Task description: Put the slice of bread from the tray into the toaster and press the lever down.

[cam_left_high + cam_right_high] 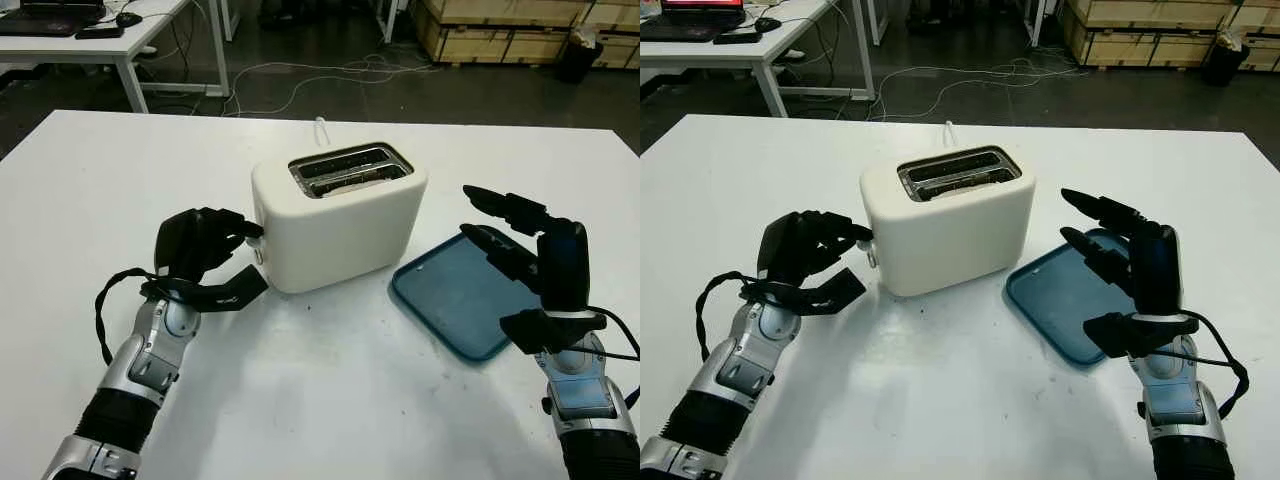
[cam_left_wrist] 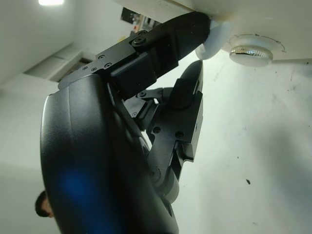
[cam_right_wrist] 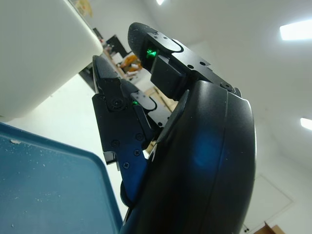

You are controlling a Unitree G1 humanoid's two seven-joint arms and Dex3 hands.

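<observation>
L hand (image 1: 205,245): I see fingers curled, one fingertip (image 2: 197,24) on cream plastic toaster (image 1: 340,215)'s white lever (image 2: 217,38).
R hand (image 1: 530,255): released, over blue plastic tray (image 1: 455,300).

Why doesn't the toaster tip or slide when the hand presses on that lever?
It probably stays put: the toaster is squat with a broad base, flat on the table. The left hand pushes the lever down its end, mostly downward. Its smooth shell might skid if shoved sideways.
</observation>
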